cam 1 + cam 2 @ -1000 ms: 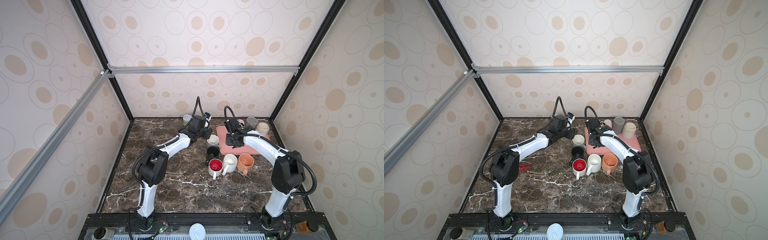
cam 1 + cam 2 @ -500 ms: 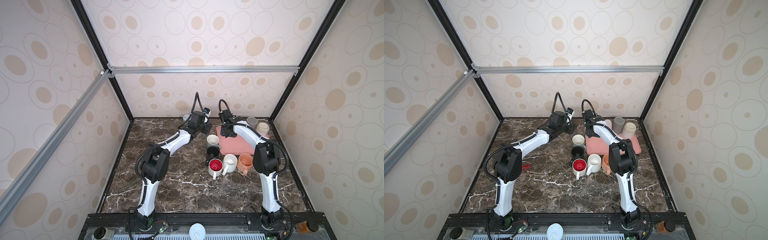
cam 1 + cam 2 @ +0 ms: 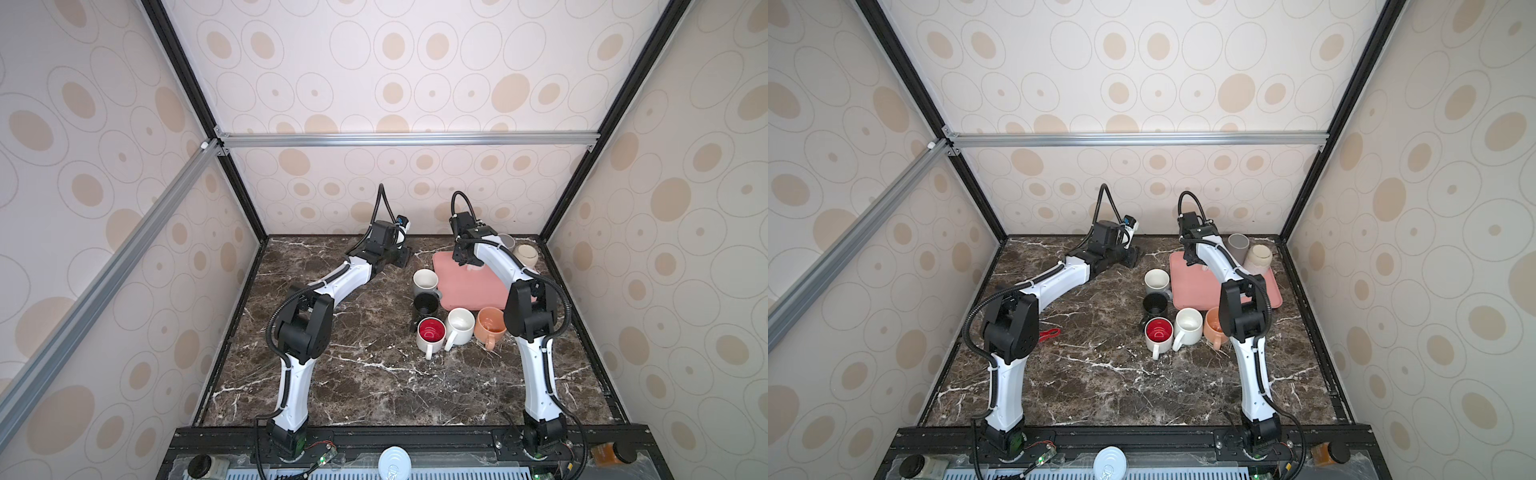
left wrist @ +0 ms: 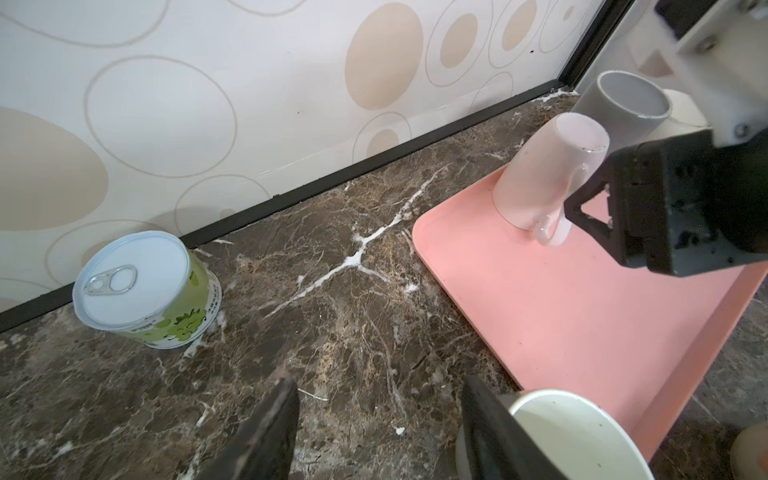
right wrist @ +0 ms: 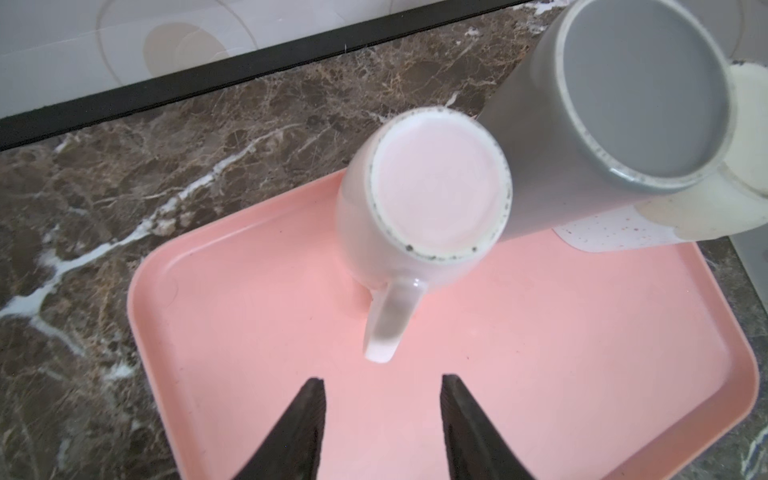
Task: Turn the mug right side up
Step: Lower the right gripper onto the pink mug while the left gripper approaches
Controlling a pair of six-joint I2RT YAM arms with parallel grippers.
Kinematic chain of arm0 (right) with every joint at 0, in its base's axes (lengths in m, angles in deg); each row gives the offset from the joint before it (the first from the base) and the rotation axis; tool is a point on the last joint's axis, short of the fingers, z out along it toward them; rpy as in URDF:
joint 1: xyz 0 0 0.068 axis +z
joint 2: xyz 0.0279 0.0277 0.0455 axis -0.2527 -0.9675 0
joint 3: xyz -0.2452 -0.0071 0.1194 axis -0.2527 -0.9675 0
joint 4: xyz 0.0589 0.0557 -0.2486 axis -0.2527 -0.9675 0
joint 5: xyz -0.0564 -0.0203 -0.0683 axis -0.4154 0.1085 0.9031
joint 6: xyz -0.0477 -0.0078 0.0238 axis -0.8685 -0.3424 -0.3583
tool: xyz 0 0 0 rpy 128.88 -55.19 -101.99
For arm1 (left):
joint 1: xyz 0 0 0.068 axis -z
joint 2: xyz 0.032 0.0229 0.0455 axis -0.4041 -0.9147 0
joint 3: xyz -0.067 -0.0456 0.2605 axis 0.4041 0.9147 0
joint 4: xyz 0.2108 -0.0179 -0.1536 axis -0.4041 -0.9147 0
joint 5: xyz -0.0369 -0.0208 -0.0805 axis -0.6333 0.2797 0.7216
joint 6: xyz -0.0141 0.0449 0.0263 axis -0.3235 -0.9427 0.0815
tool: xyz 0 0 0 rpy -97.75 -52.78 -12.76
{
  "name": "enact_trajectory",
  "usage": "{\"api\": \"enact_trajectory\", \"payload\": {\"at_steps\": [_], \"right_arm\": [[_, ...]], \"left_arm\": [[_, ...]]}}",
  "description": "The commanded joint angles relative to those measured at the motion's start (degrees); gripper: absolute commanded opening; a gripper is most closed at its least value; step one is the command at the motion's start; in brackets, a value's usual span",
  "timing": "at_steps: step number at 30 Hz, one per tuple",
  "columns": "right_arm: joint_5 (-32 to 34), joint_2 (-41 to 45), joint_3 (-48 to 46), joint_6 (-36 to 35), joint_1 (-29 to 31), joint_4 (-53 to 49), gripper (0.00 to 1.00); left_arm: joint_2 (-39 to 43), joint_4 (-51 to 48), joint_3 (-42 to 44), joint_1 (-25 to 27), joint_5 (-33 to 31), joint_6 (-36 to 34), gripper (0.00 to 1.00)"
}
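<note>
**Rt pincer lined up on upside-down mug, no grip yet**

White mug (image 5: 424, 199) sits base-up, rim down, at the far end of the pink tray (image 5: 540, 353), handle pointing toward the right pincer (image 5: 382, 379). That pincer hangs just short of the handle tip, jaws moderately apart and empty. Prob. placed so the handle runs into the gap, since that's the easiest part to pinch on a smooth ceramic wall and gives leverage for the flip. Mug is crowded: grey mug (image 5: 640, 95) stands right against its side, also base-up by the look of it, so a body grasp from that side looks blocked.

Left pincer (image 4: 378, 377) is well above the table (image 4: 332, 291), off the tray's far left corner, jaws wide w/ nothing between them. Seems parked clear of the rt arm's work. One finger is above and behind an upright cream mug (image 4: 582, 436), clear of it.

Hard to see:
- In both top views the rt arm covers nearly all of the white mug, so wrist views carry it.
- Mug's rim contact w/ the tray is hidden under its own body.
- Pale mug (image 5: 748, 199) behind the grey one is cut by the frame edge; orientation unclear.
- Tin can (image 4: 145, 291) by the back wall: label unreadable.
- Small red item (image 3: 1050, 332) near the left arm's elbow, too small to ID.
</note>
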Motion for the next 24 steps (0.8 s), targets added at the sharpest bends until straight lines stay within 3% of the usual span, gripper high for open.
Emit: {"api": "enact_trajectory", "payload": {"at_steps": [1, 14, 24], "right_arm": [[0.79, -2.57, 1.53, 0.26, -1.7, -0.75, 0.49], [-2.14, -6.46, 4.07, -0.84, -3.11, 0.83, 0.47], [-5.84, -5.14, 0.86, -2.25, -3.0, 1.54, 0.2]], "left_arm": [[1.59, -0.98, -0.16, 0.09, 2.49, 0.84, 0.64], [0.23, -1.81, -1.09, 0.08, 2.49, 0.78, 0.64], [2.84, -2.77, 1.21, 0.17, 1.29, -0.33, 0.64]]}}
